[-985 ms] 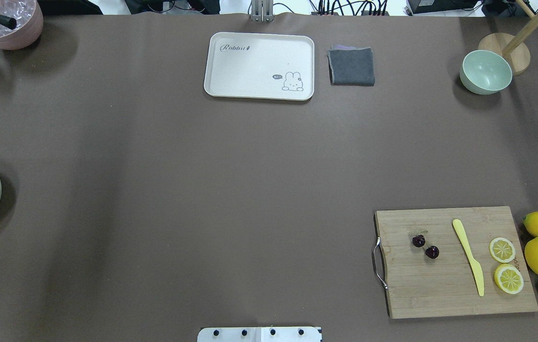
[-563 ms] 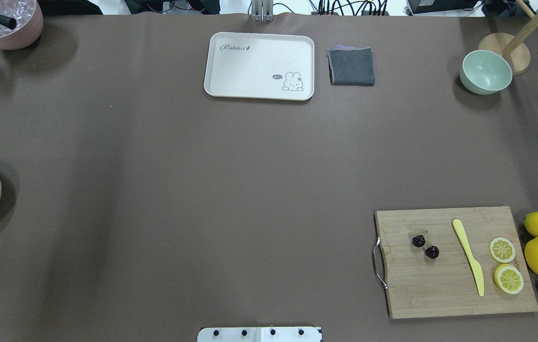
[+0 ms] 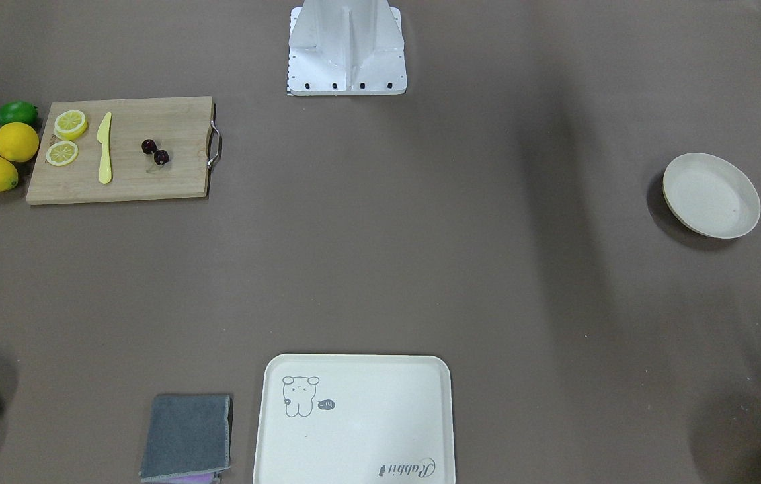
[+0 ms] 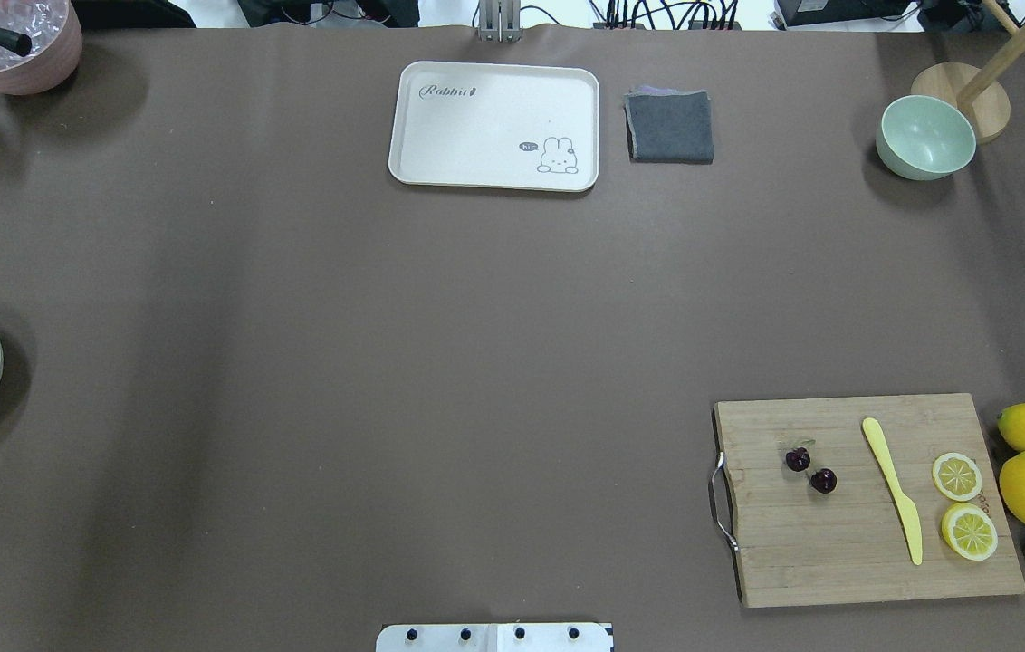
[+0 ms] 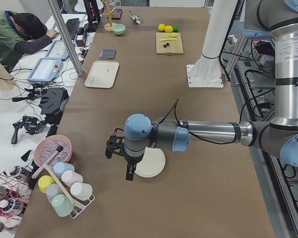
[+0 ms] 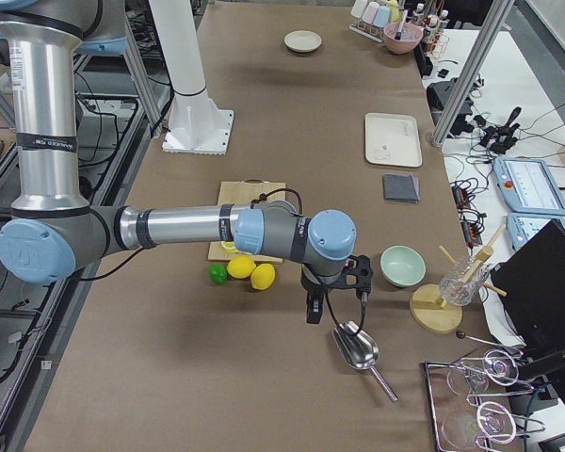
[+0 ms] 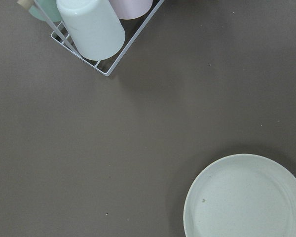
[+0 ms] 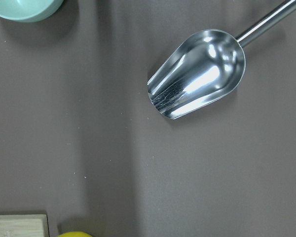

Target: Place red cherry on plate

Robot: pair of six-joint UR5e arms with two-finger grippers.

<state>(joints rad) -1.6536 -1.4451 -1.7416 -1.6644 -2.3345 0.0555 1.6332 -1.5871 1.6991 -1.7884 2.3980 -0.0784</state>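
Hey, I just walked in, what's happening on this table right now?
Nothing has been picked up yet. Two red cherries lie untouched on the wooden cutting board on the robot's right, beside a yellow knife and lemon slices. The plate sits empty far off on the robot's left. The left gripper hangs near the plate, and the right gripper hangs between the lemons and a metal scoop. Both are open.
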